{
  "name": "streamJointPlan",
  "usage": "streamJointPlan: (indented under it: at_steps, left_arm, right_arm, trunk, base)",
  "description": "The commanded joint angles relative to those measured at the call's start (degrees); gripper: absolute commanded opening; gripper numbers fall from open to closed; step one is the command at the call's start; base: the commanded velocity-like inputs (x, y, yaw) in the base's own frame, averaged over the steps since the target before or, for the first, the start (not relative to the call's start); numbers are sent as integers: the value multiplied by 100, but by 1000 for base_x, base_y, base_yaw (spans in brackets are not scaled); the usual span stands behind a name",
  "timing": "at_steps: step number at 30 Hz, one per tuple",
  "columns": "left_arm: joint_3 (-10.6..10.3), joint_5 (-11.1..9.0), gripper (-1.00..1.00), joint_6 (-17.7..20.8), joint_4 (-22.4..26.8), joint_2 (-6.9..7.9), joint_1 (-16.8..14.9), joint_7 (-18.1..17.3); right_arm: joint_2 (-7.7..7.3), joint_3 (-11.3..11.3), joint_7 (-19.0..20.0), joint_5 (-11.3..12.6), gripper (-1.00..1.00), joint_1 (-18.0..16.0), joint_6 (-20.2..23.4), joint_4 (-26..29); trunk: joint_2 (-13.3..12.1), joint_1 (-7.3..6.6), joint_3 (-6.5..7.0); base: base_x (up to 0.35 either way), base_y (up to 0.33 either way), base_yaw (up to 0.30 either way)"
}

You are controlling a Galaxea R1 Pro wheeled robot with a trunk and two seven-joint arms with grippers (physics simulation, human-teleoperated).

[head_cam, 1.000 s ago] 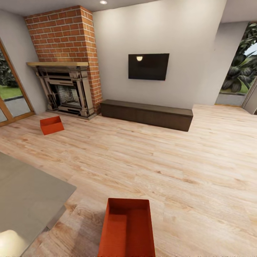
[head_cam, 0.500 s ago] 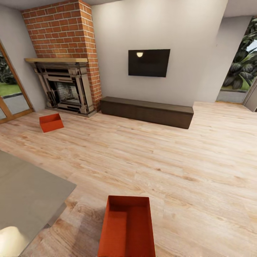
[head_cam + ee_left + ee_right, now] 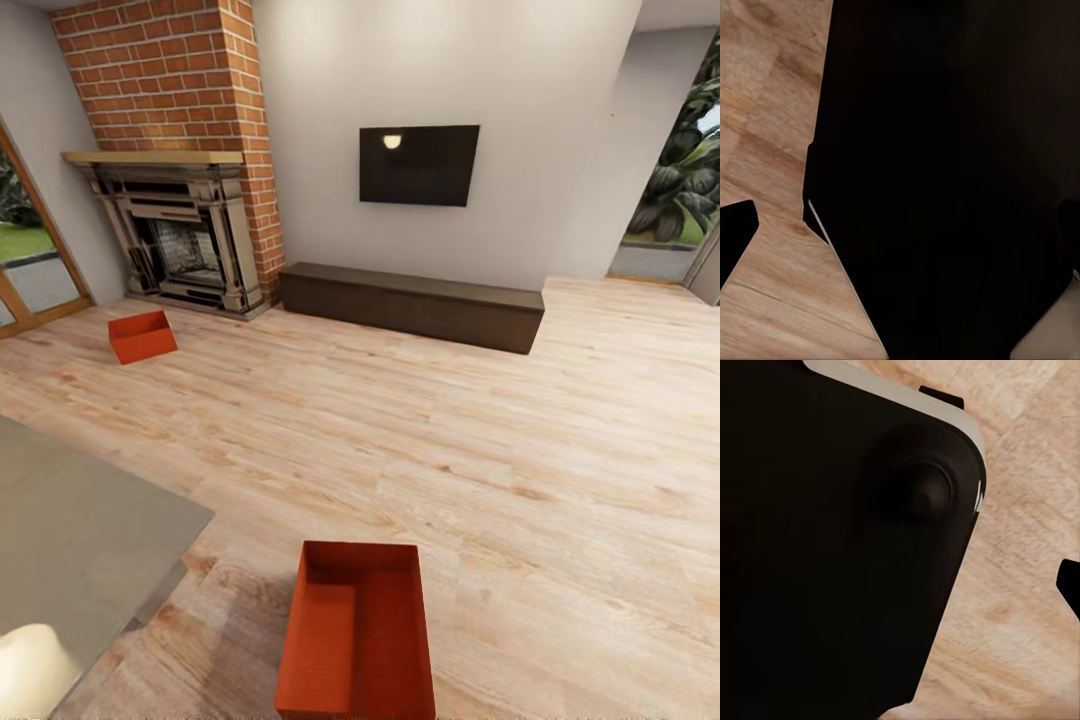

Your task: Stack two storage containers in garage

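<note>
In the head view, one orange-red storage container (image 3: 357, 630) sits on the light wood-plank floor (image 3: 480, 420) of the living room, close in front of me, open side up and empty. The second container (image 3: 142, 336) lies far off to the left, in front of the brick fireplace (image 3: 180, 240). Both wrist views look at dark robot bodywork over the wood planks. A dark tip (image 3: 735, 232) cuts into the edge of the left wrist view, and another dark tip (image 3: 1069, 585) into the edge of the right wrist view. Neither view shows how the jaws stand.
A long dark low cabinet (image 3: 410, 305) runs under the wall-mounted black TV (image 3: 418, 165). A grey flat surface (image 3: 80, 540) juts in at near left with a cream rounded object (image 3: 30, 670) by it. A glass door (image 3: 30, 270) stands at left, and a garden opening (image 3: 680, 200) at right.
The whole head picture has slid upward a little, so the camera has moved. The two containers keep their places on the floor.
</note>
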State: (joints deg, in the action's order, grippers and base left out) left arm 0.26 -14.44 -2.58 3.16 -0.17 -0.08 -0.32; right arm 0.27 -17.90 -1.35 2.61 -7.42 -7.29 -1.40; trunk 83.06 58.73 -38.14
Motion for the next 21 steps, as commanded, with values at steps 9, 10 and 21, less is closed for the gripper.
streamJointPlan:
  at_steps: [9,10,21]
  left_arm:
    - [0,-32,100,-15,-1,-1,-1,-3]
    - [0,-32,100,-15,-1,-1,-1,-3]
    - [0,-32,100,-15,1,-1,-1,-3]
  right_arm:
    - [6,-49,-14,12,100,-5,-29,-13]
    - [10,-53,-14,8,100,-5,-32,-14]
    - [6,-59,-14,9,100,-5,-31,-17]
  trunk:
    - [2,0,-87]
    - [2,0,-97]
    - [2,0,-198]
  base:
    - [0,0,0]
    - [0,0,0]
    - [0,0,0]
